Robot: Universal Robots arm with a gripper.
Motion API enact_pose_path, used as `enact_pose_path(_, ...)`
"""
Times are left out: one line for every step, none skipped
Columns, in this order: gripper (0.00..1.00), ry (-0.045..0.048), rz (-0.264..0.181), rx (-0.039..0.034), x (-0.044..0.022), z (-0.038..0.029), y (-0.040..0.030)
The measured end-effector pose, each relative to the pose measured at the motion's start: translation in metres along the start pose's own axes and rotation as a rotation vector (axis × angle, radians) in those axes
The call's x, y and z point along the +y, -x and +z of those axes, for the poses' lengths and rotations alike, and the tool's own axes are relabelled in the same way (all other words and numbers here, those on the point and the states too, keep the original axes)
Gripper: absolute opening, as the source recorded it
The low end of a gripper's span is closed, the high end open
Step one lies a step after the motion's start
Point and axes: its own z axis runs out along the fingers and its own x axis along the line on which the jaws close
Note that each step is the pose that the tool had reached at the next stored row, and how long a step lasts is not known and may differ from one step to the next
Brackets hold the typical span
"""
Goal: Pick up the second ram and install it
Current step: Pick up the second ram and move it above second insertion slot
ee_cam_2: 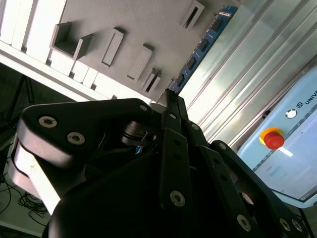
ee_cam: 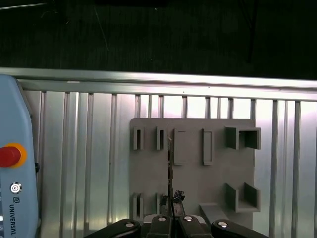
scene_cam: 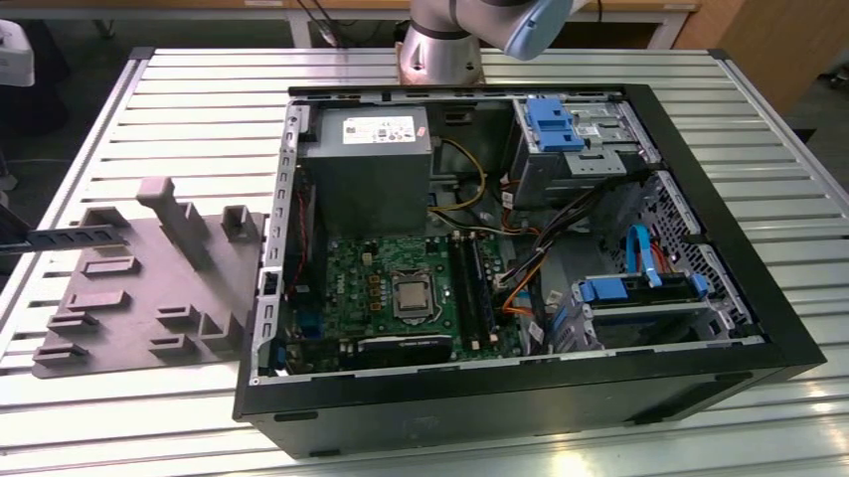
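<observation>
Gripper clamped on the second ram at the gray fixture.

In both wrist views the gripper (ee_cam_2: 171, 99) (ee_cam: 171, 216) has its black fingers closed on one end of the second ram (ee_cam_2: 200, 47) (ee_cam: 170, 168), a thin bluish-green stick reaching out over the gray fixture (ee_cam: 218, 186) among its slots and upright posts; whether the stick touches the fixture cannot be told. In the exterior view the second ram (scene_cam: 78, 237) lies level over the fixture's (scene_cam: 133, 298) edge farthest from the open computer case (scene_cam: 743, 328), which stands just beside the fixture on the slatted table (scene_cam: 199, 89). A teach pendant (ee_cam: 15, 198) with a red button lies on the table apart from the fixture.
</observation>
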Motion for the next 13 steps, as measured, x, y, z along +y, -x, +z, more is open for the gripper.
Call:
enact_pose_path(0.11,0.0000,0.000,0.0001,0.0000,-0.0005,0.0000)
enact_pose_path(0.11,-0.0002,0.000,0.0000,0.0000,-0.0010,0.0000)
enact_pose_path(0.11,-0.0004,0.000,0.0000,0.0000,-0.0014,0.0000)
enact_pose_path(0.11,-0.0007,0.000,0.0001,0.0000,-0.0030,0.0001)
enact_pose_path(0.11,-0.0010,0.000,0.0001,0.0000,-0.0040,0.0001)
enact_pose_path(0.11,-0.0013,0.000,0.0000,0.0000,-0.0045,0.0001)
enact_pose_path(0.11,-0.0015,0.000,0.0000,0.0000,-0.0051,0.0002)
enact_pose_path(0.11,-0.0017,0.000,0.0000,0.0000,-0.0055,0.0002)
enact_pose_path(0.11,-0.0018,0.000,0.0001,0.0000,-0.0061,0.0002)
enact_pose_path(0.11,-0.0022,0.000,0.0001,0.0000,-0.0066,0.0002)
enact_pose_path(0.11,-0.0026,0.000,0.0001,0.0000,-0.0071,0.0002)
enact_pose_path(0.11,-0.0027,0.000,0.0001,0.0000,-0.0076,0.0003)
enact_pose_path(0.11,-0.0028,0.000,0.0001,0.0000,-0.0080,0.0003)
